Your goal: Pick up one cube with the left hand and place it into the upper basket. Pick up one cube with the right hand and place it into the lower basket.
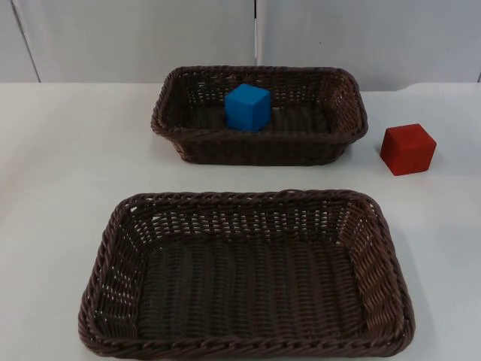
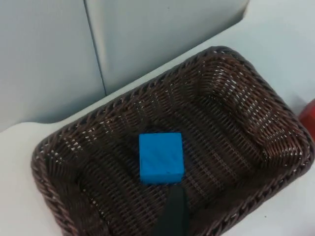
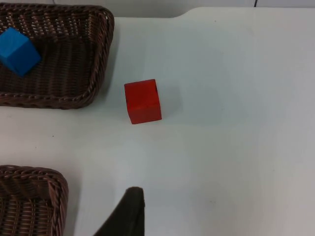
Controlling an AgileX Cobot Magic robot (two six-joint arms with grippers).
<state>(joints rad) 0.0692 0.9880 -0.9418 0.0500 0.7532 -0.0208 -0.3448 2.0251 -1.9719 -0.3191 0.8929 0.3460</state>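
Observation:
A blue cube (image 1: 247, 107) rests inside the upper wicker basket (image 1: 259, 135), near the middle of its floor. In the left wrist view my left gripper (image 2: 172, 216) hovers over that basket (image 2: 123, 101), a little short of the blue cube (image 2: 161, 157). A red cube (image 1: 407, 149) stands on the white table, right of the upper basket. In the right wrist view my right gripper (image 3: 129, 211) hangs above the bare table, well short of the red cube (image 3: 142, 101). The lower basket (image 1: 248, 199) holds nothing.
The grey partition wall (image 1: 135, 37) closes off the table behind the upper basket. A corner of the lower basket (image 3: 49, 177) lies close beside my right gripper. White table (image 1: 60, 150) stretches to the left of both baskets.

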